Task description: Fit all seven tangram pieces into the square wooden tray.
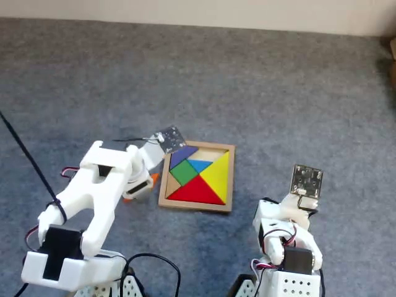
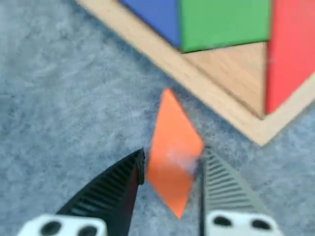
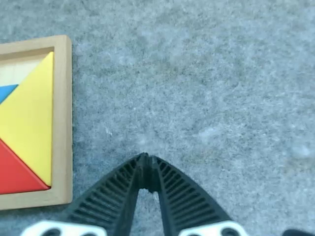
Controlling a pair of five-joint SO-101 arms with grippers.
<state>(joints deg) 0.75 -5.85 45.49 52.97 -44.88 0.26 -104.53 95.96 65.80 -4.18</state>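
Pieces of six colours lay in the tray [image 1: 197, 206] in your high view: a purple piece [image 1: 181, 156], a blue piece [image 1: 199, 165], a green piece [image 1: 182, 172], a yellow piece, a red piece and a plain wooden piece. The tray sat on the grey counter [image 1: 278, 93] ahead of your two arms. Your left arm [image 1: 99, 185] ended just beside the tray's left rim. Your right arm [image 1: 288, 238] stood folded, apart from its right rim.

Your left wrist view had the left hand [image 2: 172, 160] closing on the orange piece [image 2: 170, 130], one finger on each side of it. The piece lay on the counter, just outside the tray's rim. Inside that corner, a wooden piece lay between green and red.

Your right wrist view had the right hand [image 3: 146, 164] pinched together, tips touching, over the counter. The tray's rim, with yellow and red inside it, lay off to one side.
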